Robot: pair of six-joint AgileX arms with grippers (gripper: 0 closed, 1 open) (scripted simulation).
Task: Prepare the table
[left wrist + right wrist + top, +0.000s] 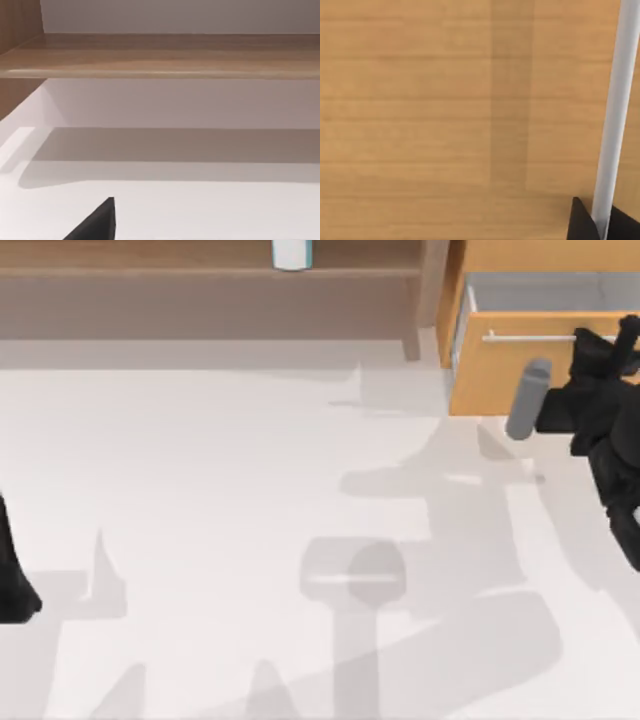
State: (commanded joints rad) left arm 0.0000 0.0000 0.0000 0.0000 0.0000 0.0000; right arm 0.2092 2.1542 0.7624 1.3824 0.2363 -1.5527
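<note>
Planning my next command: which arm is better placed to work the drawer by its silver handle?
Right. The right gripper is at the drawer's silver bar handle, its fingertips straddling the bar. The left arm sits parked at the table's left edge.

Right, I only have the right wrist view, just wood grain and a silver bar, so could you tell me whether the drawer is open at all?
Observer: Yes. From above, the drawer stands pulled out of the orange-wood cabinet, and its grey inside shows behind the silver bar handle.
Operator: Thank you. Where along the handle is my right gripper?
Observer: The right gripper is partway along the handle.
Operator: And the left arm?
Observer: The left arm is parked at the left edge of the table, far from the cabinet.
</note>
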